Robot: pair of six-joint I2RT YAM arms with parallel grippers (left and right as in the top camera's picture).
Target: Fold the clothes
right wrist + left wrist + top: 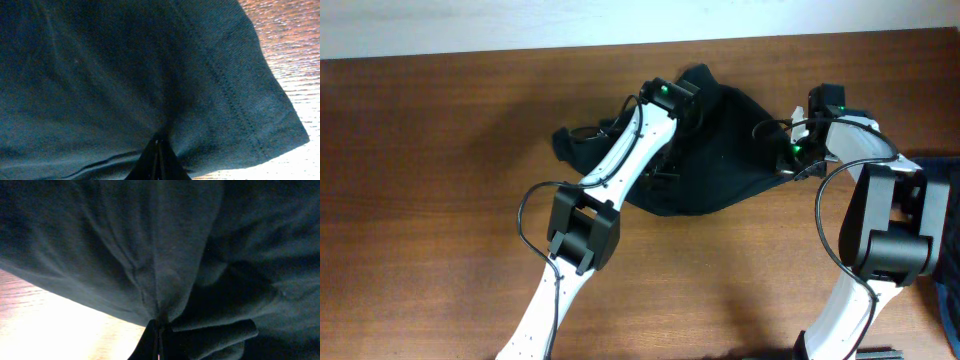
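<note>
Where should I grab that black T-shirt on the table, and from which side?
Probably pinch the black T-shirt at its stitched hem, coming from the right: that doubled border lies free over the table, and the right end effector is shut on fabric beside it.

No text, label, brand mark or number can be read in any of the three views. The black T-shirt lying on the wooden counter shows only plain dark fabric and stitched seams, with nothing legible on the parts in view.
</note>
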